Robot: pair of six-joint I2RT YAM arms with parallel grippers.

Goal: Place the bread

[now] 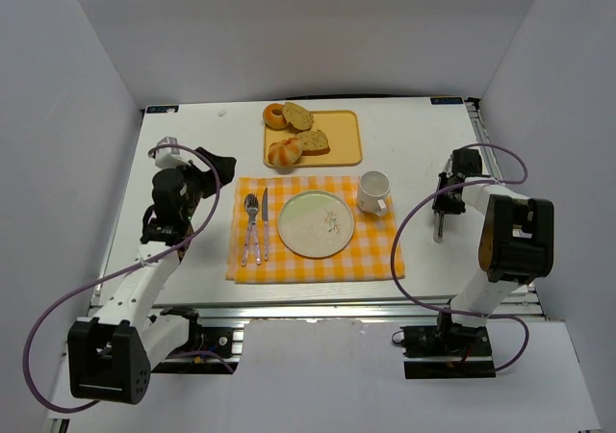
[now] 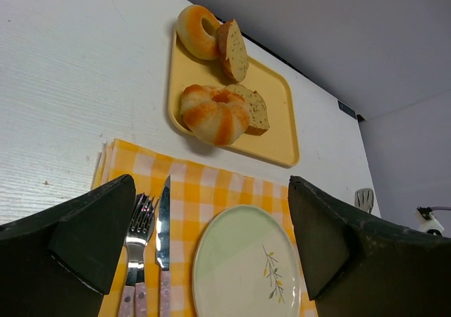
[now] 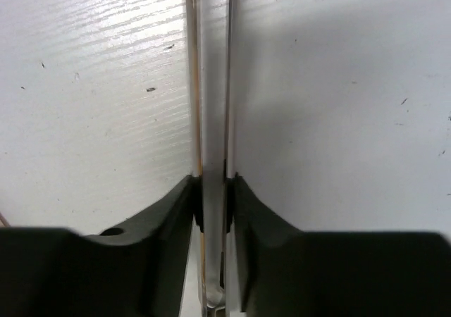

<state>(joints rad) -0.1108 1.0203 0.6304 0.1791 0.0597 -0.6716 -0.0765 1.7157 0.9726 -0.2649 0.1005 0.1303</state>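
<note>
The bread (image 1: 285,151) is a small round golden bun with pale scored segments, lying at the near left of a yellow tray (image 1: 342,140); the left wrist view shows the bread (image 2: 211,114) too. My left gripper (image 1: 207,168) hovers open left of the tray, and its view frames the bun between the fingers of the left gripper (image 2: 211,187), well short of it. On the right side of the table my right gripper (image 1: 440,219) points down. The jaws of the right gripper (image 3: 213,183) press on slim metal tongs (image 3: 211,84).
A green plate (image 1: 316,223) lies on a yellow checked placemat (image 1: 375,255), with a fork (image 1: 250,226) and knife (image 1: 263,223) left of it and a white mug (image 1: 373,192) at its right. A ring-shaped bread (image 1: 275,116) and seeded slices (image 1: 298,116) share the tray.
</note>
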